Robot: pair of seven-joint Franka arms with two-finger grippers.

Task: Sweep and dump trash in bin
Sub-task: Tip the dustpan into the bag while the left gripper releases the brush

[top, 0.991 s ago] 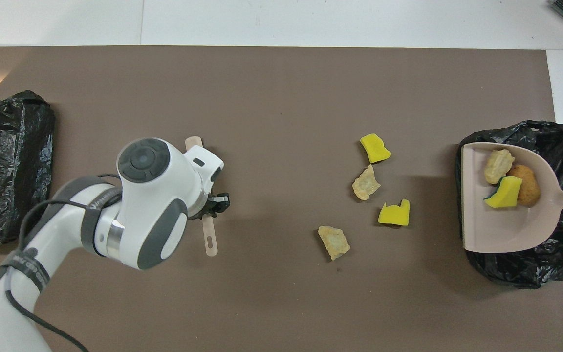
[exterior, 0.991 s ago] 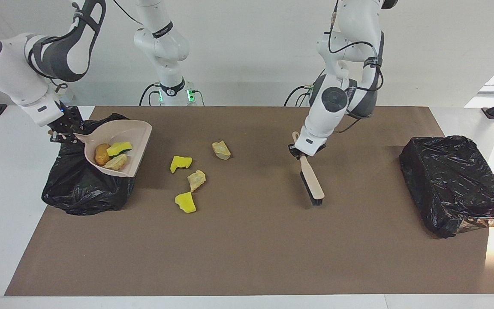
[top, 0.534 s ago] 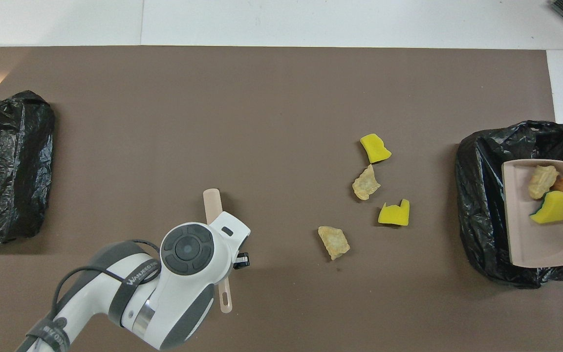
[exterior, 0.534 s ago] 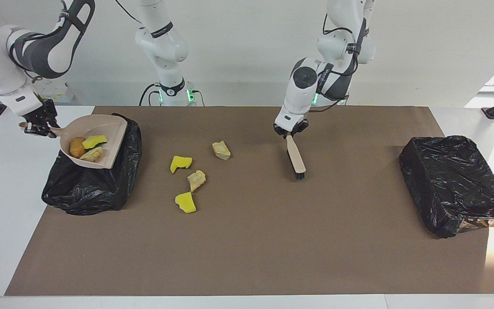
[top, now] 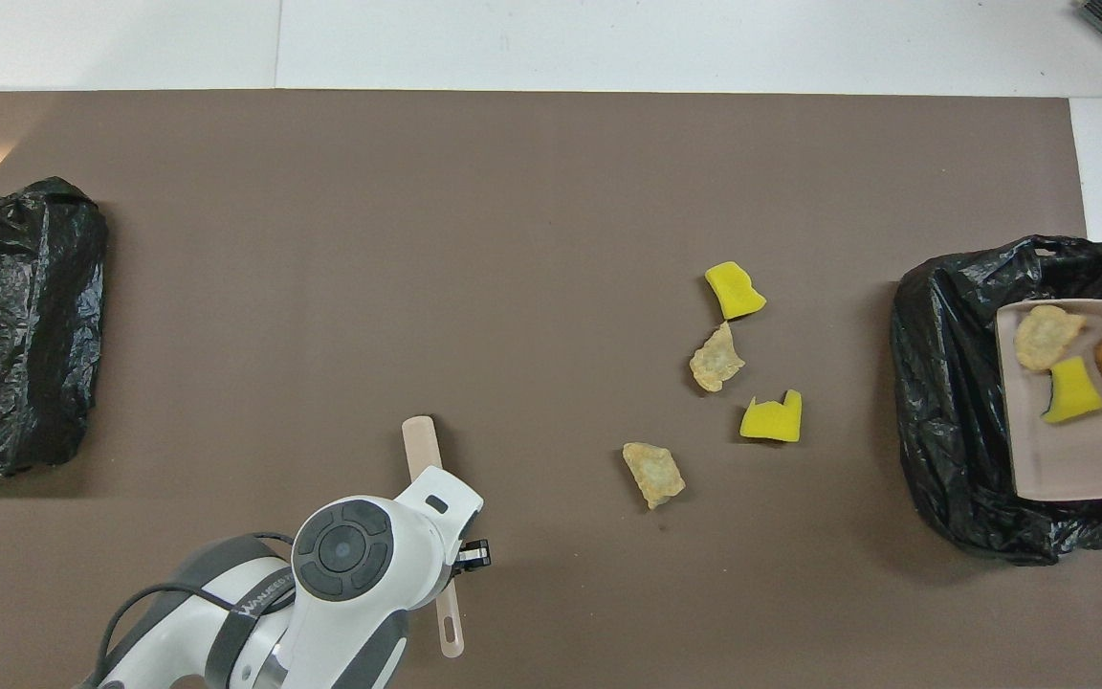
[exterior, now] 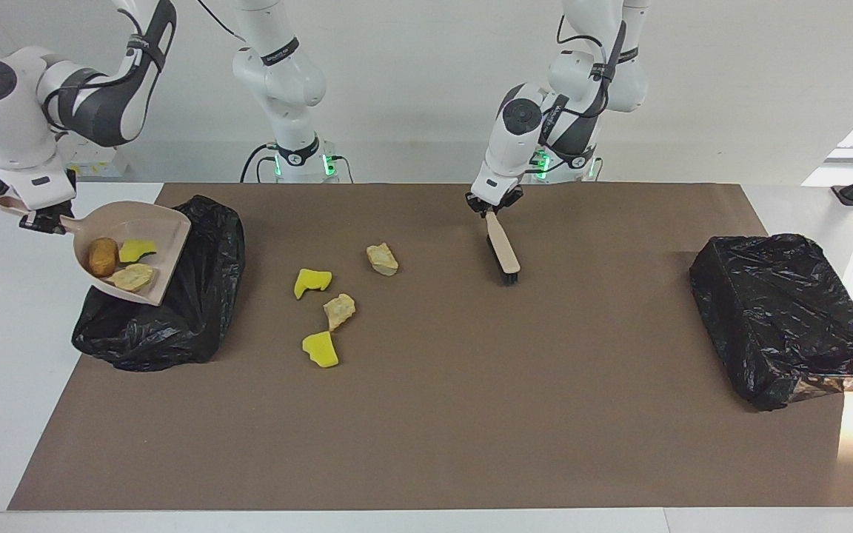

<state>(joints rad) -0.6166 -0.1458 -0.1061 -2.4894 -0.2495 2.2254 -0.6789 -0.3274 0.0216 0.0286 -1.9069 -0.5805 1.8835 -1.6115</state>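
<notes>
The right gripper [exterior: 40, 220] is squeezing the handle of the beige plastic dustpan [exterior: 146, 229] and holding it up over the crinkly black bag-lined bin [exterior: 197, 311] at the right arm's end of the table. It is keeping the pan nearly flat, probably so nothing falls out too soon. Three pieces of trash are sitting in the pan: a round orange-brown bread lump [exterior: 102, 256], a yellow sponge chunk with a dark edge [exterior: 136, 250] and a tan bread piece [exterior: 132, 277]. The pan needs tipping before they drop in.

Four more pieces are lying on the brown table mat [exterior: 426, 429], beside the bin: a bright yellow sponge chunk [exterior: 312, 281], a second yellow chunk [exterior: 320, 349], a beige crusty piece [exterior: 339, 310] and another beige piece [exterior: 382, 259] nearer the robots.

The left gripper [exterior: 493, 207] is gripping the beige wooden brush with dark bristles [exterior: 503, 252], bristles pointing down near the mat. It is setting the brush down on the mat, away from the trash, likely keeping clear while the pan is being emptied.

Another black bag-wrapped box [exterior: 782, 318] is sitting at the left arm's end.
</notes>
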